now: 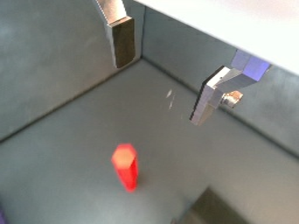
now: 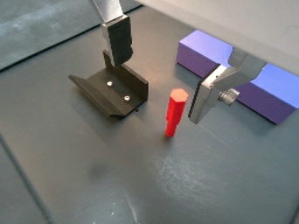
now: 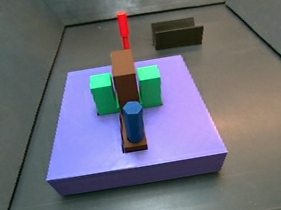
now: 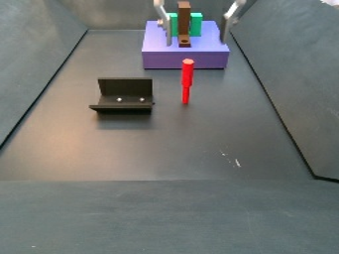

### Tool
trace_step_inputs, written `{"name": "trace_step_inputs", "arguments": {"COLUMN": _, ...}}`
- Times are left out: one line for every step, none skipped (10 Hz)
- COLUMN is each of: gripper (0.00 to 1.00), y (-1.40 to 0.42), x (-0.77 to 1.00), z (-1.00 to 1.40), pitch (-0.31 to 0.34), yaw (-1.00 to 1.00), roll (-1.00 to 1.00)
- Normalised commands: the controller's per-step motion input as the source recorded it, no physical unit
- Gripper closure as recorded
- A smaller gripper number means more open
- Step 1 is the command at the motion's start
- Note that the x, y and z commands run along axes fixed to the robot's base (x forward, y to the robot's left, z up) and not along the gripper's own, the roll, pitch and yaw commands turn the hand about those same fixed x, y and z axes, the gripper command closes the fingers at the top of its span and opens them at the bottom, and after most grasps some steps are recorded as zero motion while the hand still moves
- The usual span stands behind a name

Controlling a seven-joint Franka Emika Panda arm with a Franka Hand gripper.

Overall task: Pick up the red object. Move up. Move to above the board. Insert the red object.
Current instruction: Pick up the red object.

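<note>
The red object [image 2: 174, 112] is a thin red peg standing upright on the dark floor, between the fixture [image 2: 111, 90] and the lavender board [image 2: 233, 70]. It also shows in a wrist view [image 1: 125, 166] and in both side views [image 3: 123, 27] [image 4: 187, 81]. My gripper [image 2: 162, 86] is open and empty, hanging above the floor with the peg below it, close to one finger [image 2: 214, 92]. Its fingertips show at the top edge of a side view [image 4: 196, 10]. The board [image 3: 137, 153] bears a brown upright bar [image 3: 124, 74], green blocks [image 3: 103, 93] and a blue cylinder [image 3: 133, 123].
The dark L-shaped fixture [image 4: 123, 95] stands on the floor beside the peg, also seen in a side view [image 3: 177, 34]. Grey walls [image 3: 19, 87] enclose the floor on all sides.
</note>
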Motion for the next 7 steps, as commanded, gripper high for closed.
{"name": "trace_step_inputs", "arguments": {"gripper": 0.00, "y": -0.75, "x": 0.47, "z": -0.52, "pitch": 0.000, "yaw": 0.00, "roll": -0.03}}
{"name": "trace_step_inputs", "arguments": {"gripper": 0.00, "y": -0.57, "x": 0.51, "z": -0.53, "pitch": 0.000, "yaw": 0.00, "roll": -0.16}}
{"name": "trace_step_inputs", "arguments": {"gripper": 0.00, "y": -0.26, "x": 0.33, "z": -0.65, "pitch": -0.009, "yaw": -0.08, "roll": -0.20}}
{"name": "trace_step_inputs", "arguments": {"gripper": 0.00, "y": -0.02, "x": 0.10, "z": -0.57, "pitch": 0.000, "yaw": -0.14, "roll": -0.13}}
{"name": "trace_step_inputs", "arguments": {"gripper": 0.00, "y": 0.00, "x": -0.14, "z": -0.34, "pitch": 0.000, "yaw": -0.05, "roll": -0.05}}
{"name": "trace_step_inputs", "arguments": {"gripper": 0.00, "y": 0.00, "x": -0.21, "z": -0.23, "pitch": 0.000, "yaw": -0.03, "roll": -0.01}}
{"name": "trace_step_inputs", "arguments": {"gripper": 0.00, "y": -0.05, "x": -0.27, "z": -0.15, "pitch": 0.000, "yaw": -0.03, "roll": -0.01}}
